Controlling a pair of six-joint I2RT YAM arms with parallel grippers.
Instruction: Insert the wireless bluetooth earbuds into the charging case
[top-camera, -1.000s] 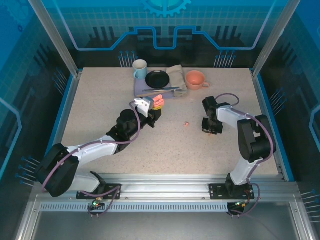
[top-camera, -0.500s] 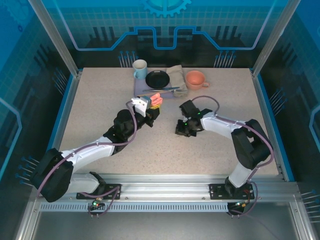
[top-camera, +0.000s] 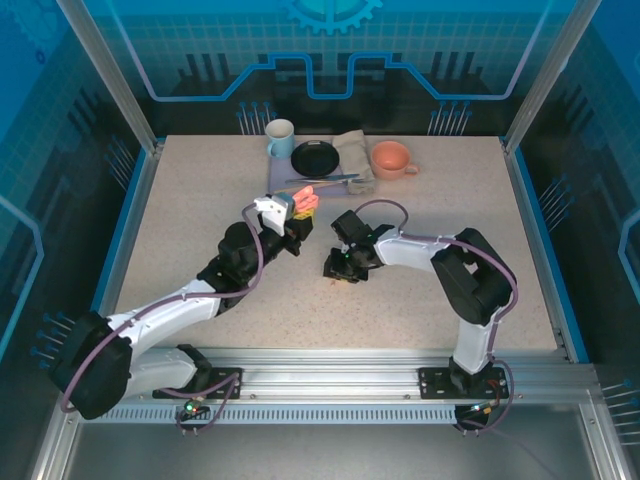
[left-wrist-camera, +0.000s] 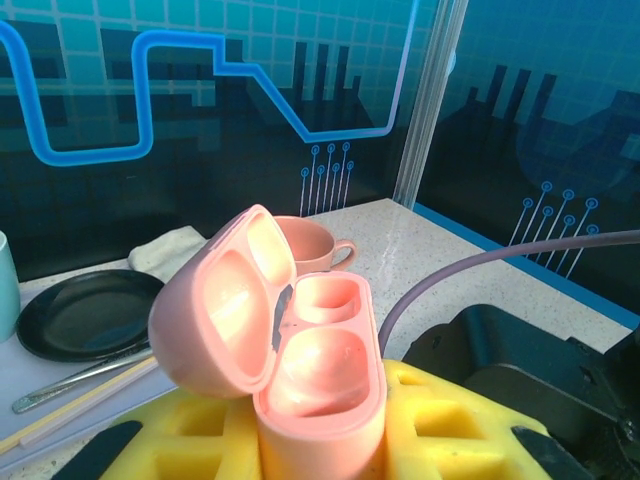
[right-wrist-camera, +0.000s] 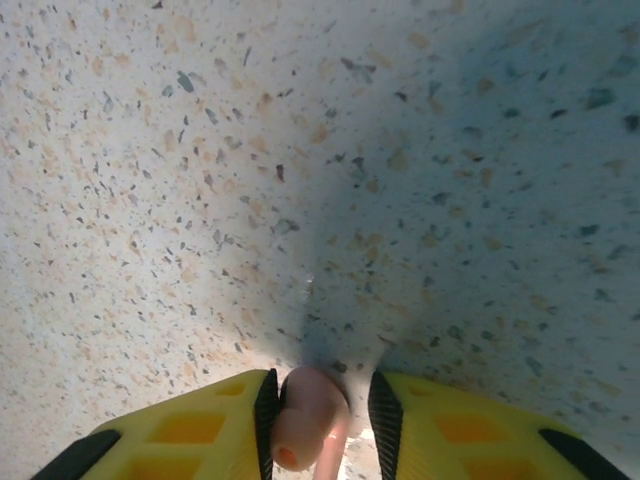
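A salmon-pink charging case (left-wrist-camera: 320, 370) stands upright with its lid swung open to the left and both wells empty. My left gripper (left-wrist-camera: 320, 440) is shut on its lower body between yellow fingers (left-wrist-camera: 460, 420). From above, the case (top-camera: 305, 203) sits at the tip of the left gripper (top-camera: 298, 215), held above the table's middle. My right gripper (top-camera: 338, 270) hovers low over the speckled table, just right of the case. A salmon-pink earbud (right-wrist-camera: 305, 415) is between the pads of the right gripper (right-wrist-camera: 320, 410). It leans on the left pad, with a gap to the right pad.
At the back of the table stand a pale mug (top-camera: 279, 139), a black plate (top-camera: 316, 157), a folded cloth (top-camera: 352, 150) and a pink cup (top-camera: 391, 159). Cutlery (top-camera: 320, 181) lies on a grey mat in front of them.
My right arm has swept left across the table toward the case, and its jaws have widened around the earbud. My left gripper has drifted slightly left and back with the case.
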